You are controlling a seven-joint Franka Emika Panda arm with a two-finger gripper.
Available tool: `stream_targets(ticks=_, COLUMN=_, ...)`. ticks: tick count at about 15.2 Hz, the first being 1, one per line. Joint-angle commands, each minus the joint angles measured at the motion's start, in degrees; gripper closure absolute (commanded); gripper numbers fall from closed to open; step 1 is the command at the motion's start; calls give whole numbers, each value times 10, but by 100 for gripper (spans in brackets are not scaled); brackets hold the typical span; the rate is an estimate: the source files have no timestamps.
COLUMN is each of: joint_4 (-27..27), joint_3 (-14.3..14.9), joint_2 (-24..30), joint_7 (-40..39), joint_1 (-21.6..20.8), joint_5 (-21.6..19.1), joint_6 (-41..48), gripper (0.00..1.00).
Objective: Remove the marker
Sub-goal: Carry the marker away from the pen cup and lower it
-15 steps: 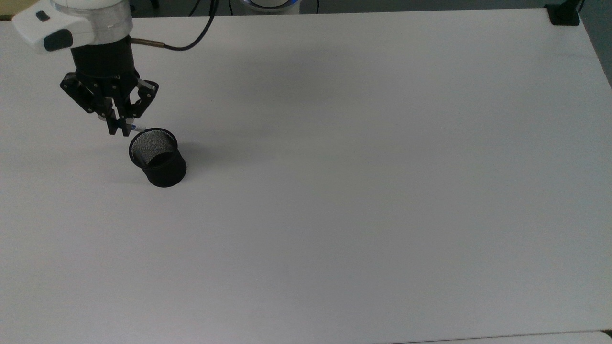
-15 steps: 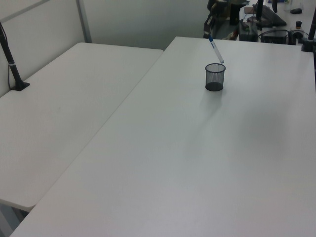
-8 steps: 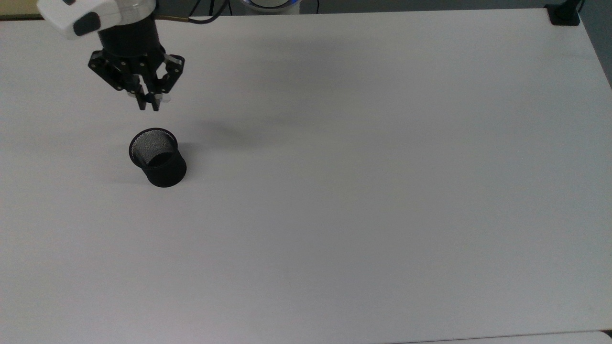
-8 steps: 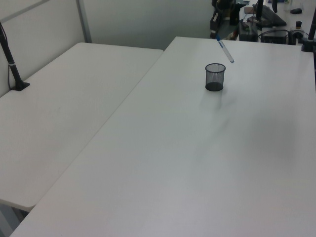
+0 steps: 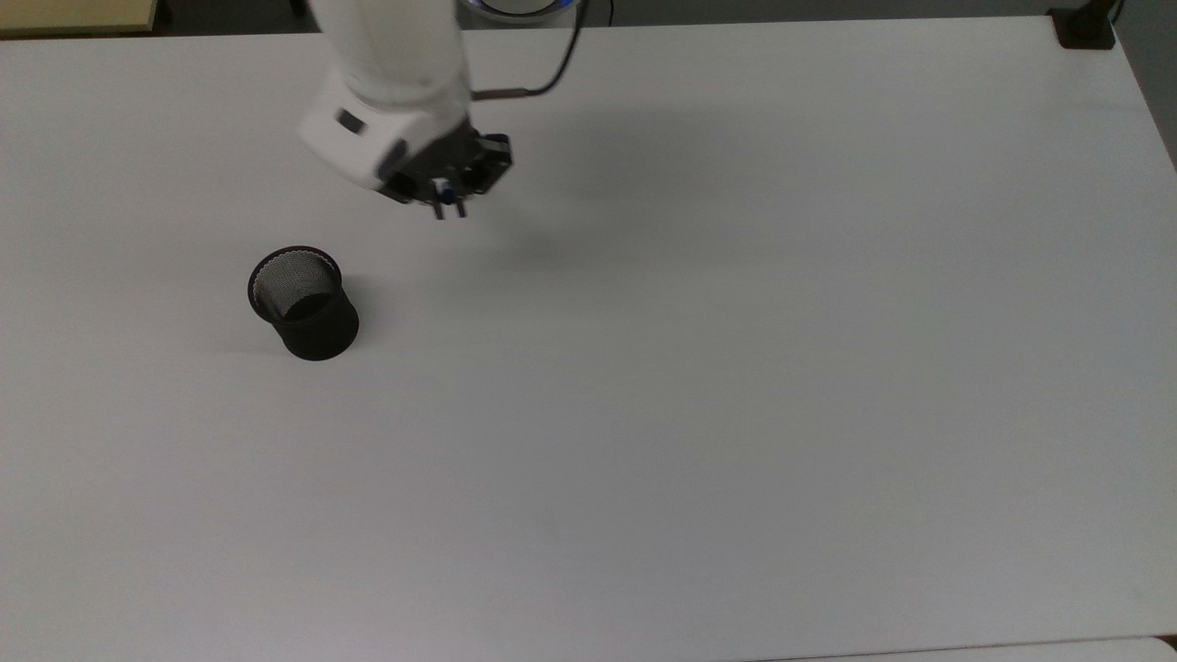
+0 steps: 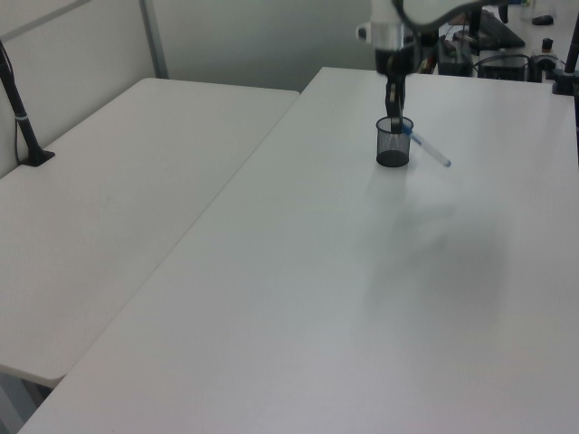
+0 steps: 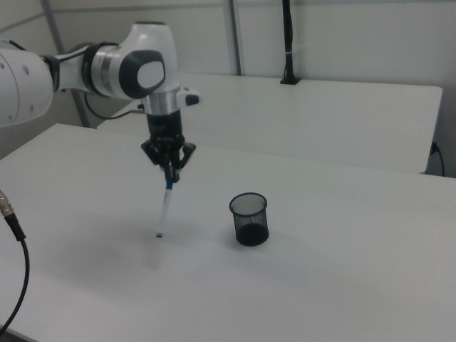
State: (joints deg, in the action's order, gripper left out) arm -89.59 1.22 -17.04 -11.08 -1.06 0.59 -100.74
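The marker (image 7: pixel 164 210), white-barrelled with a blue cap at its top, hangs tilted from my gripper (image 7: pixel 171 177), which is shut on its capped end. Its lower tip is close to the white table (image 5: pixel 736 368); I cannot tell whether it touches. The black mesh cup (image 7: pixel 249 219) stands upright and apart, off to the right view's right. In the top view my gripper (image 5: pixel 448 210) is right of and beyond the cup (image 5: pixel 303 303). In the left view the marker (image 6: pixel 430 152) slants down to the right, past the cup (image 6: pixel 393 145).
A second white table (image 7: pixel 320 107) adjoins this one, with a black post (image 7: pixel 287 43) clamped at its far edge. A black clamp (image 5: pixel 1085 28) sits at the top view's upper right corner. A cable (image 5: pixel 542 83) trails from the arm's wrist.
My gripper has carried the marker up out of the cup, then away to the top view's right and lower toward the table. The cup has stayed put.
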Motion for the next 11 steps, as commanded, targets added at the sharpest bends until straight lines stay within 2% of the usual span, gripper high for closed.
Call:
stream_targets(ticks=1, joint_4=-24, joint_3=7, joint_2=-30, joint_7=28, joint_1=-37, joint_5=-7, joint_6=8, gripper=93)
stream_targets(ticks=8, joint_4=-27, joint_3=7, joint_2=-99, joint_7=83, joint_1=-46, joint_5=-9, joint_6=1, gripper=90)
stream_targets(ticks=11, joint_4=-27, joint_3=7, joint_2=-120, joint_7=98, joint_1=-48, joint_5=-9, joint_6=-1, gripper=82)
